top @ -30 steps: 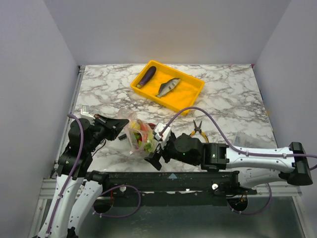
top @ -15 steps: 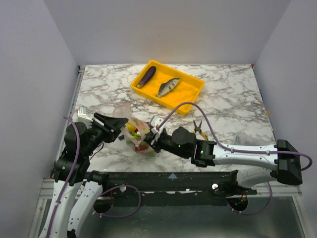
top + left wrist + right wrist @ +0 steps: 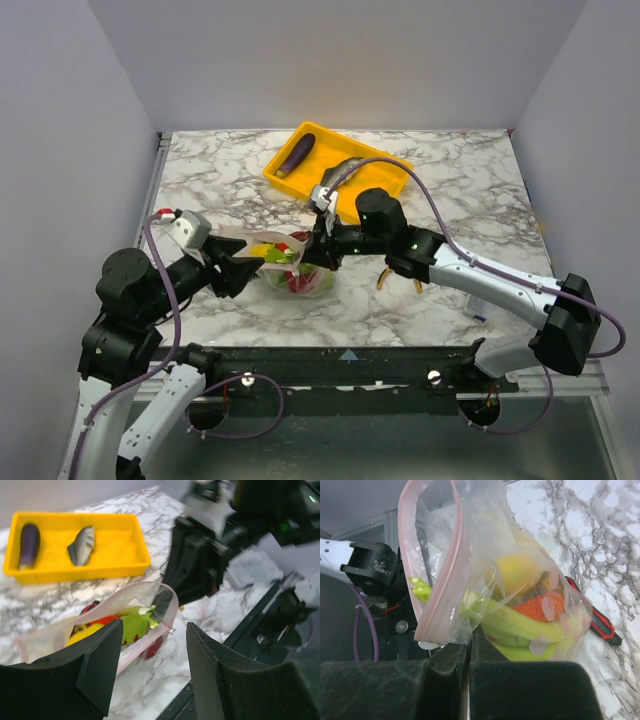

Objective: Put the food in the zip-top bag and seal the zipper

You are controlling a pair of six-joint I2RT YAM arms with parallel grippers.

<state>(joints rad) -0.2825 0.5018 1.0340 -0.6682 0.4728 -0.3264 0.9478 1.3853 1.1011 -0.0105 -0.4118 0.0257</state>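
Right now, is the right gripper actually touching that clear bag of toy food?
Touching. The right wrist view shows the right gripper shut on the zip-top bag, with the bag's film bunched between the closed jaws.

yellow tray [image 3: 115, 550]: far side of marble table [image 3: 480, 190] | pocket knife [image 3: 600, 627]: flat on table

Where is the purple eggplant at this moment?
In the top view, the purple eggplant lies in the left end of the yellow tray at the far side of the table, with the grey fish beside it.
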